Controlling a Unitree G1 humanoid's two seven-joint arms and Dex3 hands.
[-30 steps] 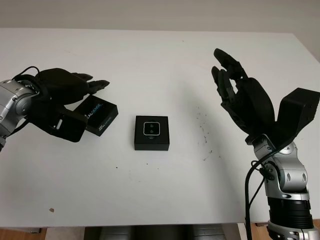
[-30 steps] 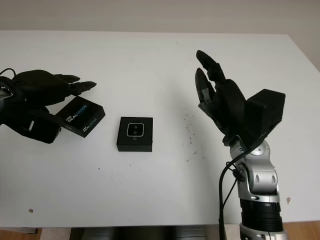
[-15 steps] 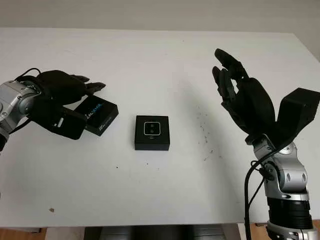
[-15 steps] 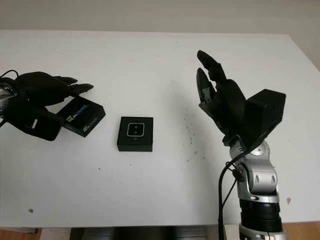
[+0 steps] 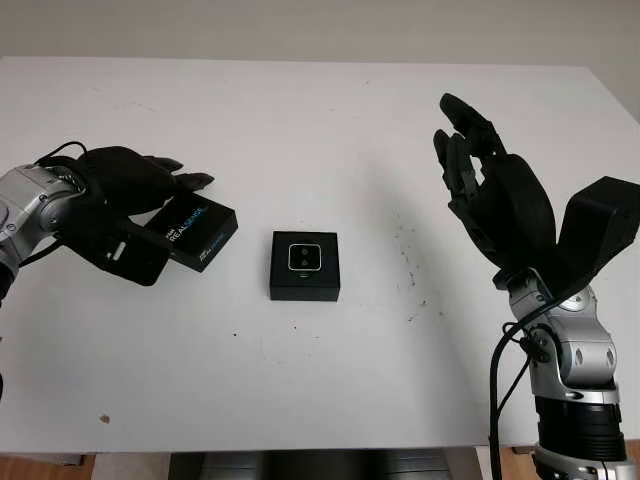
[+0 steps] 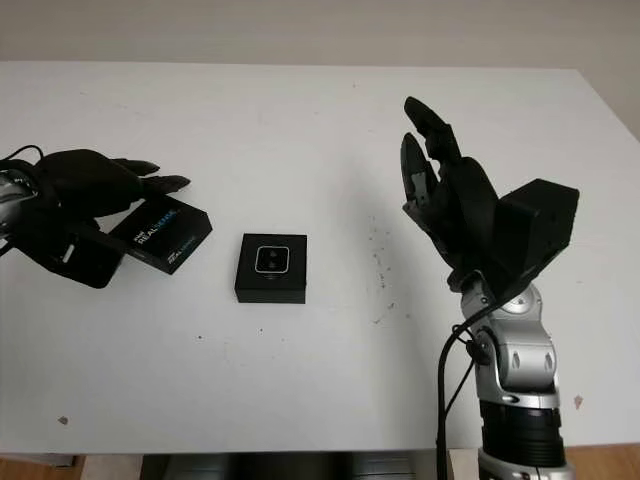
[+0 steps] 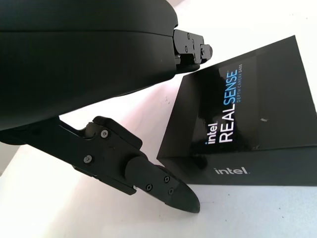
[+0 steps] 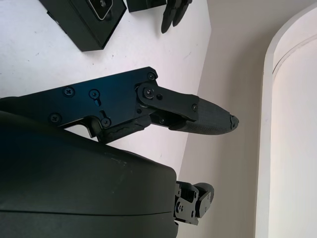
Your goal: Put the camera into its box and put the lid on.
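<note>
A small black box (image 5: 304, 266) sits at the table's middle with the camera (image 5: 303, 258) lying in it, its black, silver-rimmed face up. The black lid (image 5: 203, 233), printed "Intel RealSense", lies flat on the table to the left of the box. My left hand (image 5: 150, 215) is open over the lid's left end, fingers (image 7: 193, 47) above its far corner and thumb (image 7: 163, 186) just off its near edge. The lettering reads plainly on the lid (image 7: 242, 104) in the left wrist view. My right hand (image 5: 490, 200) is open, raised above the table's right side, away from the box.
The white table (image 5: 330, 120) carries faint dark specks (image 5: 410, 270) right of the box. Its far edge meets a pale wall. The right wrist view looks down past my fingers (image 8: 198, 115) on the box (image 8: 84, 20).
My left hand has drawn back slightly to the left, uncovering more of the lid's lettering; the lid has not moved. The right hand has drifted a little to the right.
</note>
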